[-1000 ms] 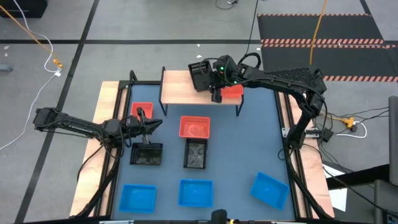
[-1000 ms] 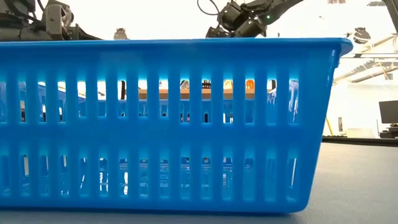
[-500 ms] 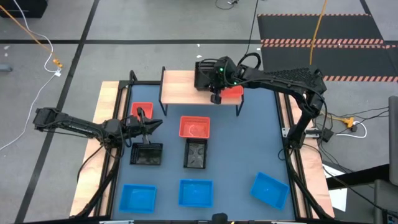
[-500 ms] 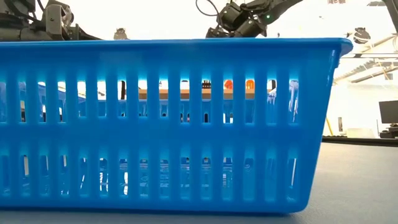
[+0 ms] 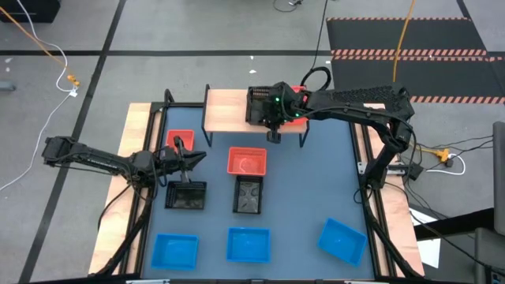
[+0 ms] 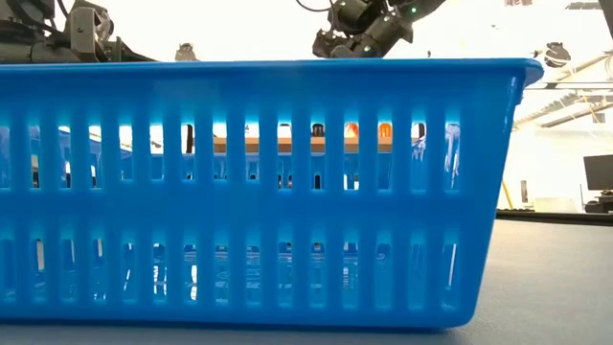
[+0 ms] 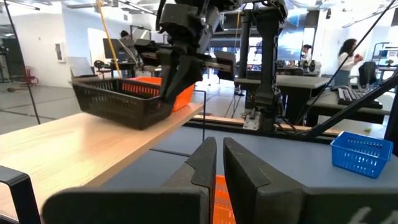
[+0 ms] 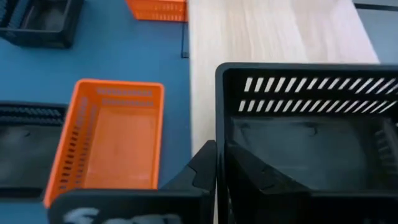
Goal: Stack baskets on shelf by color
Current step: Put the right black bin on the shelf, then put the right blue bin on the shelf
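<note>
A black basket [image 5: 260, 102] is on the light-wood shelf [image 5: 225, 110] with my right gripper [image 5: 272, 128] shut on it. Behind the arm a red basket [image 5: 297, 115] stands on the shelf's right end. Two more red baskets [image 5: 247, 161] [image 5: 180, 140], two black baskets [image 5: 187, 196] [image 5: 248, 196] and three blue baskets [image 5: 248, 244] rest on the blue-grey table. My left gripper [image 5: 188, 155] waits shut over the table's left, holding nothing. My right gripper pinches the black basket's near wall [image 8: 219, 124] close to its right end, one finger [image 8: 200, 169] outside and one finger [image 8: 249, 177] inside. The fingers slant down from the table's right. The basket stays upright, low over the shelf; whether its bottom touches, I cannot tell.
A blue basket [image 6: 259, 192] stands right before the low camera and hides most of the table there. The shelf's left half [image 5: 225, 106] shows bare wood. A black frame rail [image 5: 170, 101] runs along the table's far left corner.
My right gripper has moved a little toward the table's near edge and rolled slightly. The black basket, askew on the shelf a second ago, has turned square to the plank and shifted toward the shelf's near edge.
</note>
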Motion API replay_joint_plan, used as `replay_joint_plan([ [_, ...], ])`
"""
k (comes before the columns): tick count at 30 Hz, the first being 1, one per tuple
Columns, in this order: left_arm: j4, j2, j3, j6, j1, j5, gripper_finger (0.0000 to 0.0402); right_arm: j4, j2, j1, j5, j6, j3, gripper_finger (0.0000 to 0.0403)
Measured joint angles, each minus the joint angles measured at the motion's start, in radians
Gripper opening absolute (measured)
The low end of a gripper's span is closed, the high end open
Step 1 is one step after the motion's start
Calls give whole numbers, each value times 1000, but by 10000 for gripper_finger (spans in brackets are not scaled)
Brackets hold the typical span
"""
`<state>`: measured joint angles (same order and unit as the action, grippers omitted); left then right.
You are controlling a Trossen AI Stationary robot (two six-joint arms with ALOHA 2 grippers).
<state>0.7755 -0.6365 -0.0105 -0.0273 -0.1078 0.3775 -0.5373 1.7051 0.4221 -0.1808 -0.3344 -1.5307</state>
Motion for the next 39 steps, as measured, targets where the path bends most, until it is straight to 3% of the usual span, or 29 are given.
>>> replay_joint_plan([
  [24, -3, 0, 0, 9, 0, 0, 31, 15, -42, 15, -3, -27, 1, 26],
  [28, -3, 0, 0, 8, 0, 0, 31, 38, -42, 17, -3, -28, 23, 54],
  [39, -3, 0, 0, 6, 0, 0, 31, 116, -72, 17, 1, -46, 67, 177],
])
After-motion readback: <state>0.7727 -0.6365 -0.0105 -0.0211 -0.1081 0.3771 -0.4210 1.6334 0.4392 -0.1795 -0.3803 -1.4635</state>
